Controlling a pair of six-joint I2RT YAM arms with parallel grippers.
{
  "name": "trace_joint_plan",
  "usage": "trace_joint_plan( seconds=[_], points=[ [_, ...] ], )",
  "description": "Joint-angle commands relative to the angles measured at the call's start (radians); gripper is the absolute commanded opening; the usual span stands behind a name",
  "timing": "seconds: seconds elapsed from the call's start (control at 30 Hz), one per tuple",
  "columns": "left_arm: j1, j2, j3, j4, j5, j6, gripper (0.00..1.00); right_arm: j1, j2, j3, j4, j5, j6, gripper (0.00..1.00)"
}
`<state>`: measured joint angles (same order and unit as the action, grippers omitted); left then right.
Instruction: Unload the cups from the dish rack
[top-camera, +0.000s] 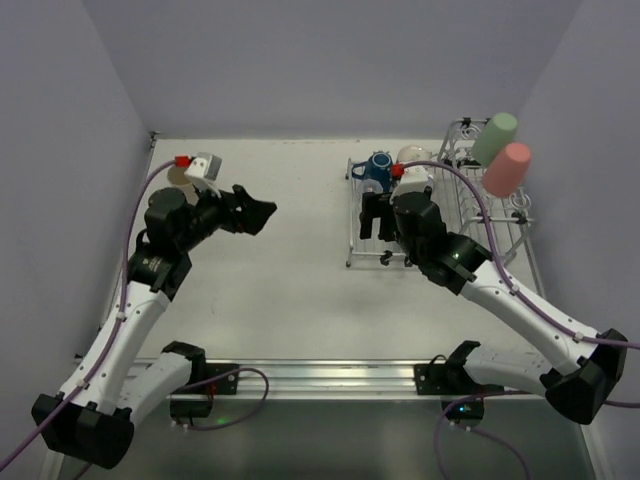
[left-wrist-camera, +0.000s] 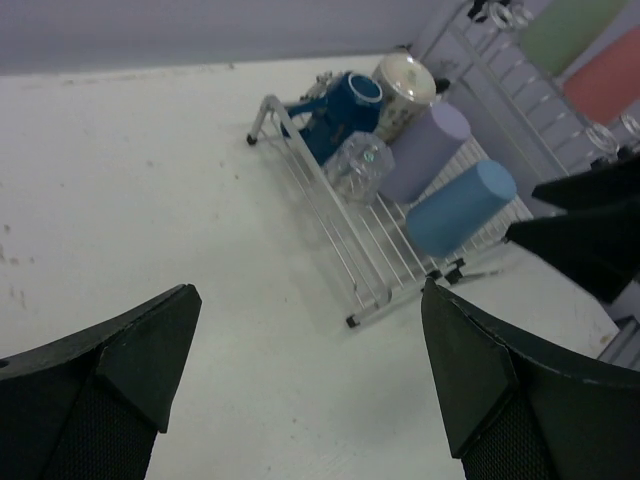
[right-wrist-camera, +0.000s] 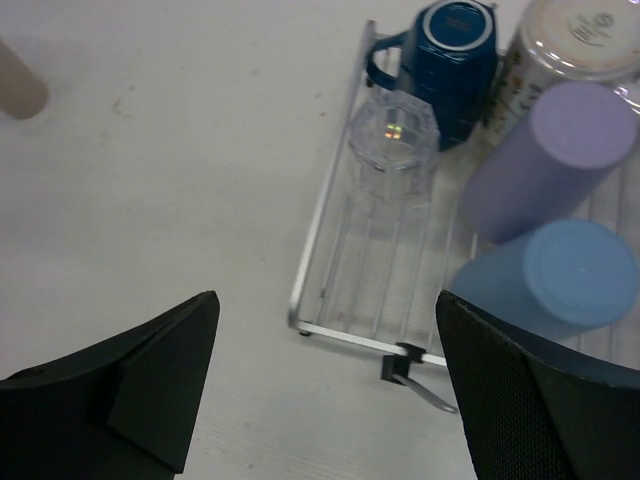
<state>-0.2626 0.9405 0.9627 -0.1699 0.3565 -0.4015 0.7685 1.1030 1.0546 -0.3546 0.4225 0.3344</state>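
We see the unloading near its start. The silver wire rack (left-wrist-camera: 365, 262) sits on the right side of the white table (top-camera: 300, 290) and holds seven cups. An eighth, a beige tumbler (top-camera: 180, 175), is half hidden behind the left arm. It seems to stand off the rack at the far left, though we cannot be sure.

The right claw (right-wrist-camera: 325, 300) hangs above the rack's near left corner, fingers spread wide and holding nothing. Just ahead of it is the glass (right-wrist-camera: 393, 150), base up, and to its right the blue tumbler (right-wrist-camera: 560, 280). The left claw (left-wrist-camera: 310, 295) hovers over bare table, well apart from the rack, also spread and empty.

We judge the step in hand to be lining up a first grasp from the rack. The next move calls for lowering the right claw so its fingers straddle one cup without catching the wires or a neighbour.

The glass is clear, ribbed and probably slick. The blue tumbler and lavender tumbler (right-wrist-camera: 550, 155) are smooth matte plastic cylinders, leaning side by side. Behind them are a glossy blue mug (right-wrist-camera: 455, 60) with a handle and a speckled mug (right-wrist-camera: 575, 45). A green tumbler (top-camera: 493, 138) and a pink tumbler (top-camera: 505, 168) tilt in the taller basket end.
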Motion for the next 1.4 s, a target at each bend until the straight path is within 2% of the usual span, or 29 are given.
trace_joint_plan(
  seconds=[0.0, 0.17, 0.2, 0.3, 0.4, 0.6, 0.87, 0.97, 1.37],
  points=[
    [-0.003, -0.077, -0.164, 0.101, 0.147, -0.027, 1.00, -0.046, 0.032, 0.024, -0.106, 0.157, 0.028, 0.92],
    [-0.007, -0.190, -0.260, 0.093, 0.210, 0.015, 1.00, -0.124, 0.078, 0.038, -0.133, 0.246, 0.051, 0.92],
    [-0.048, -0.195, -0.269, 0.093, 0.199, 0.021, 1.00, -0.139, 0.112, 0.059, -0.147, 0.265, 0.055, 0.92],
    [-0.140, -0.193, -0.257, 0.041, 0.159, 0.078, 1.00, -0.153, 0.167, 0.090, -0.179, 0.312, 0.077, 0.93],
    [-0.234, -0.219, -0.225, -0.026, 0.038, 0.136, 1.00, -0.173, 0.233, 0.102, -0.188, 0.332, 0.094, 0.95],
    [-0.326, -0.235, -0.225, -0.060, -0.057, 0.165, 1.00, -0.222, 0.299, 0.134, -0.192, 0.351, 0.109, 0.97],
    [-0.360, -0.206, -0.225, -0.063, -0.076, 0.168, 1.00, -0.233, 0.304, 0.125, -0.205, 0.358, 0.138, 0.99],
    [-0.360, -0.198, -0.222, -0.063, -0.082, 0.167, 1.00, -0.236, 0.275, 0.116, -0.178, 0.341, 0.118, 0.99],
    [-0.352, -0.146, -0.216, -0.063, -0.102, 0.168, 1.00, -0.321, 0.325, 0.081, -0.098, 0.236, 0.098, 0.97]
  ],
)
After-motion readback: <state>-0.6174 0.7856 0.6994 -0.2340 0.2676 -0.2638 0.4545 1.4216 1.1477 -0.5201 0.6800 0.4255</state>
